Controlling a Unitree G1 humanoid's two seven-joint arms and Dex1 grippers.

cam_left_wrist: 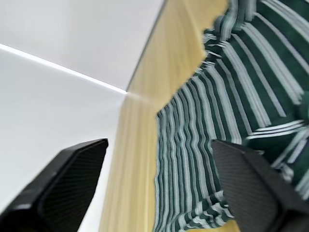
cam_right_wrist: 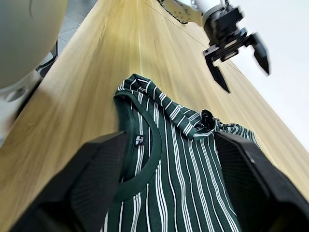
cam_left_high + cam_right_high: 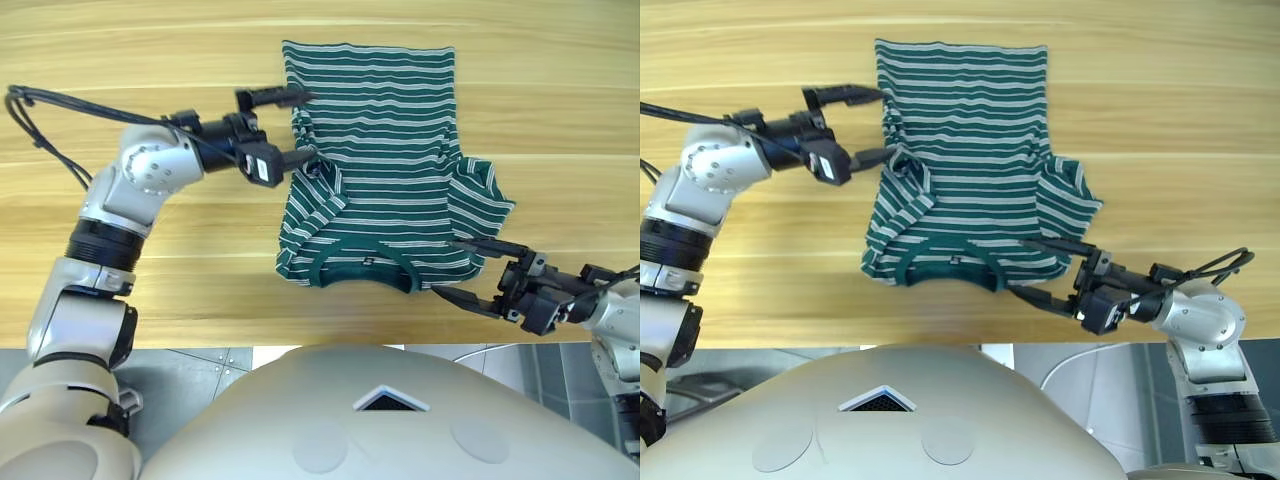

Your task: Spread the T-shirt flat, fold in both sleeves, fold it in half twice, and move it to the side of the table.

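Right gripper (image 3: pixel 445 266), fingers spread, sits at the near right shoulder of the striped T-shirt (image 3: pixel 380 130), which lies collar-nearest at mid wooden table (image 3: pixel 560 100). Left gripper (image 3: pixel 308 124), likewise spread, straddles the shirt's left edge just above the rumpled left sleeve (image 3: pixel 315 190).

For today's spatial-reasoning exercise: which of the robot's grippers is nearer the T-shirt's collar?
Right. The right gripper sits just beside the collar at the T-shirt's near edge; the left gripper is farther away, at its left side edge.
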